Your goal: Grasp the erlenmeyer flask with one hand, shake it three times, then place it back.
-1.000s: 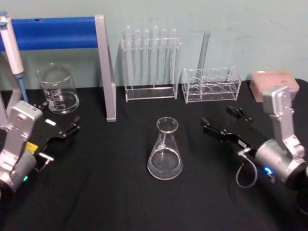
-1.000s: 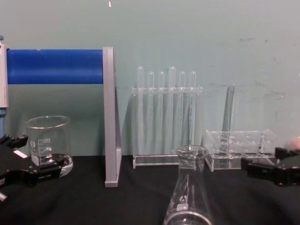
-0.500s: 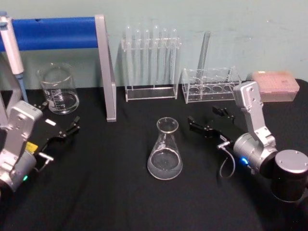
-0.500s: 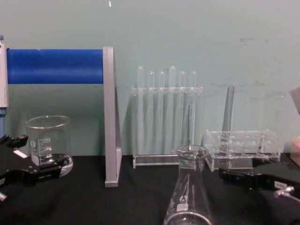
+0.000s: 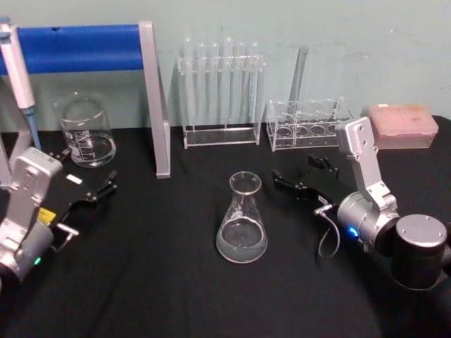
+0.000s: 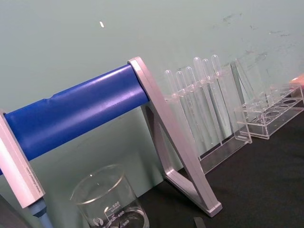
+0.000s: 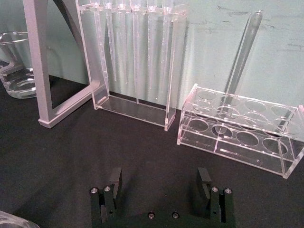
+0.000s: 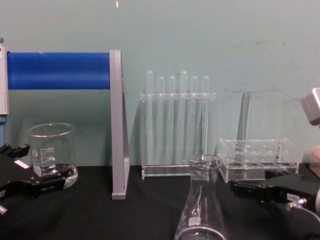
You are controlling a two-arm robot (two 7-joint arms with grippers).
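On the black tabletop (image 5: 141,282), the flask (image 5: 242,222) is standing upright at the middle. Just beside it, the right gripper (image 5: 299,178) is reaching with fingers released; next it needs to surround the neck. The left gripper (image 5: 90,186) is resting parked, fingers apart.

The black right pincer (image 7: 160,186) holds its two short fingers (image 7: 115,179) wide apart above the black-covered bench (image 7: 71,156). Beyond stand a tall clear acrylic rack of thin glass test tubes (image 7: 135,61) and a low clear rack (image 7: 240,128) (one tube leaning in it).
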